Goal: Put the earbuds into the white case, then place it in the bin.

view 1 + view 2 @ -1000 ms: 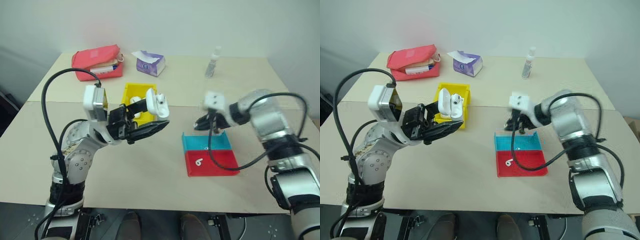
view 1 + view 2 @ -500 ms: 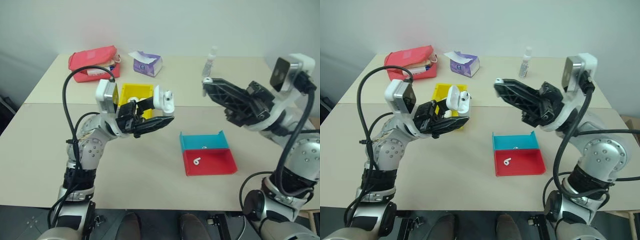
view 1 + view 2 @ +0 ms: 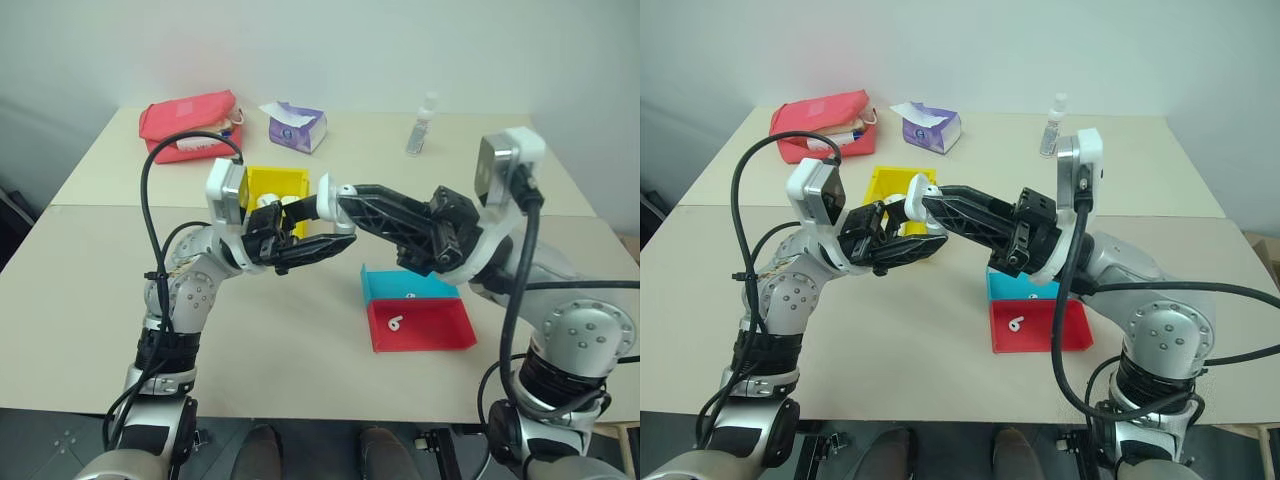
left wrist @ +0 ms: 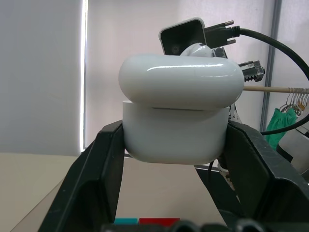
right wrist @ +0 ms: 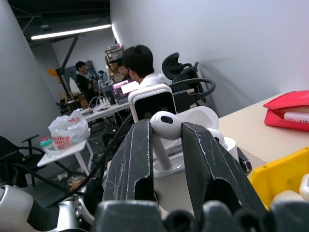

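My left gripper is shut on the white case, holding it in the air in front of the yellow bin. The case's lid stands open. My right gripper reaches across from the right, shut on an earbud. Its stem points down at the open case, just above or at the opening. Another earbud lies in the red tray, and one more small white earbud sits in the blue tray. White cases lie inside the bin.
At the back of the table are a red pouch, a purple tissue pack and a small spray bottle. The two trays sit under my right arm. People sit at desks in the room behind, seen in the right wrist view.
My right gripper rose from over the blue tray, turned and swung left to the case with an earbud in it. The left gripper has hardly shifted with the case.
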